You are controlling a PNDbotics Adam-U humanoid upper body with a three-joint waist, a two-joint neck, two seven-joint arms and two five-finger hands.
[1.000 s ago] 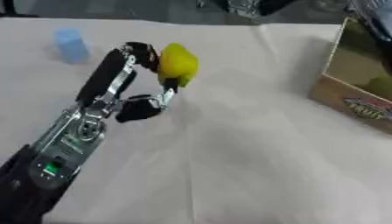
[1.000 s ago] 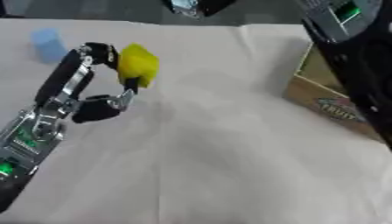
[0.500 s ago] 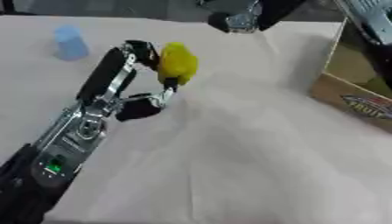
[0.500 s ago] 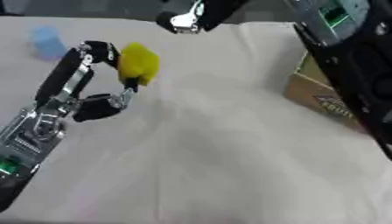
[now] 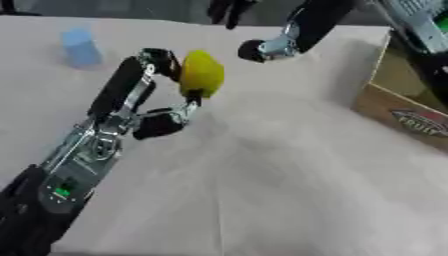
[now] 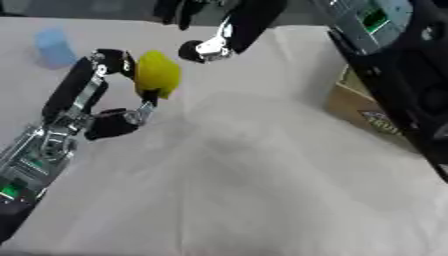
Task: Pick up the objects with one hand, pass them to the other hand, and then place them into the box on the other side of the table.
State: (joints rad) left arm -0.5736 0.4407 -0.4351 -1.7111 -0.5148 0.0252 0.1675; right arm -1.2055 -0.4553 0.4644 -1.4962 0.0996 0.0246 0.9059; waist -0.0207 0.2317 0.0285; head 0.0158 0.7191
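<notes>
The robot's left hand (image 5: 153,107), black with silver joints, reaches in from the lower left and holds a bright yellow, rounded, lemon-like object (image 5: 201,73) pinched between its curled fingers above and its thumb below. The object sits up off the white cloth-covered table (image 5: 289,175), toward the far left of the middle. The right hand (image 6: 223,35) comes in from the upper right, its dark fingers hanging near the far edge, just beyond the yellow object and apart from it; that hand is spread wide open. A brown cardboard box (image 5: 404,107) with a printed label stands at the table's right side. A small pale blue block (image 5: 80,46) stands at the far left.
</notes>
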